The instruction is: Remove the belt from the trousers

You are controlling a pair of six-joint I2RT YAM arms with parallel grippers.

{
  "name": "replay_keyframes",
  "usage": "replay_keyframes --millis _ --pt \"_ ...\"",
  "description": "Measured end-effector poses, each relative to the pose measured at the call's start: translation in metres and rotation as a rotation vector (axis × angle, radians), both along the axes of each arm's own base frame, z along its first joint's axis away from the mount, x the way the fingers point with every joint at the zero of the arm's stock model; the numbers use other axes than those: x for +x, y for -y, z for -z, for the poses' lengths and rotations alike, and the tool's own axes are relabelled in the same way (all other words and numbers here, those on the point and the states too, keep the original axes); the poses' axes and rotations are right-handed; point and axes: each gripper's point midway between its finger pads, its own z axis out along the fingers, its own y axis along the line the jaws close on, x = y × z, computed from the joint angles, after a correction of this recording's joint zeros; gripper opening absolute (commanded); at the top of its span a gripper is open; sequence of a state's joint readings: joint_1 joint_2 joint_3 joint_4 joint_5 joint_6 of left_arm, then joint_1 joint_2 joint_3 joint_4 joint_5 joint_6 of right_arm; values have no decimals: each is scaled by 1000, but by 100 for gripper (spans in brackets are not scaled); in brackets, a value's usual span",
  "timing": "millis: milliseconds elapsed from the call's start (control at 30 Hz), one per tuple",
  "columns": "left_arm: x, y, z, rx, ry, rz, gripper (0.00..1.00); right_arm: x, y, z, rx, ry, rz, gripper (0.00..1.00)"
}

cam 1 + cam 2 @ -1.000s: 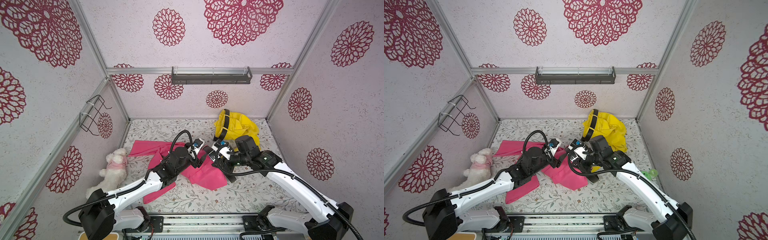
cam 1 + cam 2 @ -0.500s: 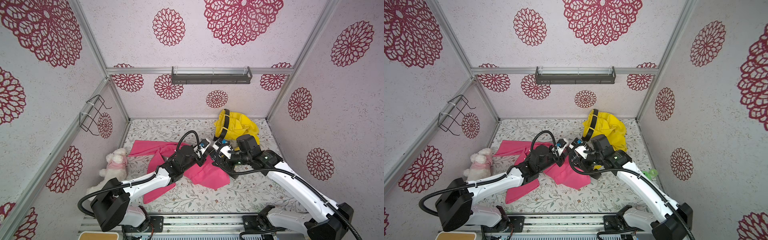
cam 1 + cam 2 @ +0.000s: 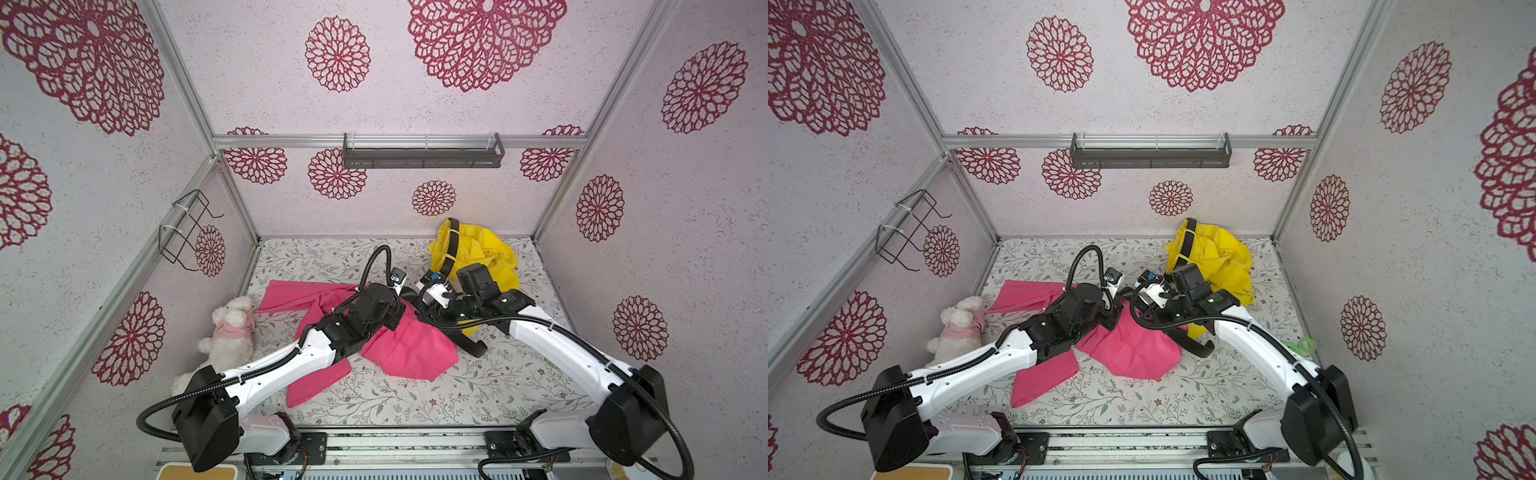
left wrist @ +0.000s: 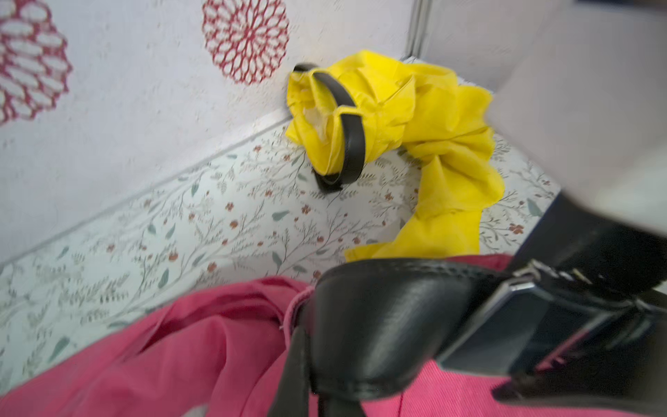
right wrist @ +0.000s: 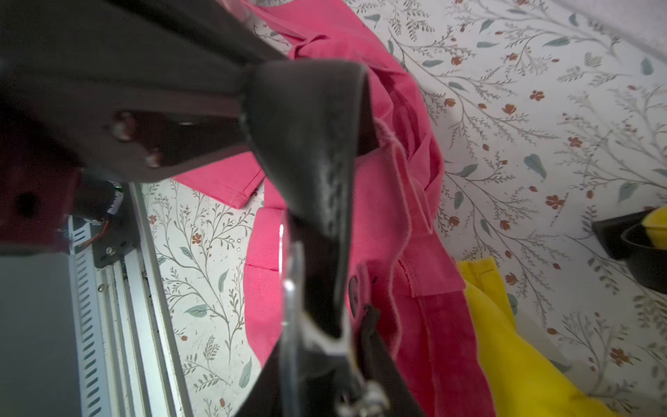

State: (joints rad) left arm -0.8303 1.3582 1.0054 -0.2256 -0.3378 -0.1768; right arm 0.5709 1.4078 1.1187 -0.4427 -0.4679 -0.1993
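Pink trousers [image 3: 411,353] lie crumpled mid-table, seen in both top views. Their black belt [image 4: 379,325] loops up from the waistband, with its metal buckle [image 4: 505,317] beside the loop. My left gripper [image 3: 401,291] is at the waistband, shut on the belt strap [image 5: 306,144]; its dark fingers [image 4: 299,361] pinch the loop from below. My right gripper [image 3: 417,297] faces it from the right, and its fingers [image 5: 379,361] are partly open at the buckle [image 5: 288,281]. The two grippers almost touch. More black strap [image 3: 469,347] curves out by the trousers' right edge.
Yellow trousers [image 3: 478,257] with their own black belt [image 3: 453,241] are heaped at the back right, just behind my right wrist. A white plush toy [image 3: 230,332] sits at the left. A wire rack [image 3: 187,232] hangs on the left wall, a grey shelf [image 3: 424,156] on the back wall.
My left arm reached right toward the buckle and its gripper went from open to shut on the belt strap. The right gripper stayed at the buckle and narrowed slightly.
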Motion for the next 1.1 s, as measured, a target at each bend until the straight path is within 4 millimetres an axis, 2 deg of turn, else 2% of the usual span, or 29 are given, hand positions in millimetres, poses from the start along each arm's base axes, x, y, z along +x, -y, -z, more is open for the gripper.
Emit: replay_keyframes --millis 133,200,300,433,567,667,833,967,1100 --pt "-2 -22 32 57 -134 -127 0 25 -5 31 -68 15 47 63" --pt "-2 -29 42 73 -181 -174 0 35 -2 39 -112 68 83 73" --pt "-4 -37 49 84 -226 -217 0 36 2 36 -166 201 124 80" --pt "-6 -38 48 74 -257 -226 0 13 -2 16 -179 367 118 88" --pt "-6 -39 48 63 -279 -220 0 -10 -10 -13 -121 491 89 91" --pt "-6 -37 46 53 -287 -211 0 -11 -15 -24 -100 537 70 91" --pt "-7 -35 46 47 -298 -197 0 -2 -24 -14 -155 560 28 89" --pt "-8 -34 45 42 -301 -192 0 8 -33 -6 -194 586 -4 82" --pt "-9 -33 43 29 -304 -183 0 15 -41 -7 -202 617 -23 73"
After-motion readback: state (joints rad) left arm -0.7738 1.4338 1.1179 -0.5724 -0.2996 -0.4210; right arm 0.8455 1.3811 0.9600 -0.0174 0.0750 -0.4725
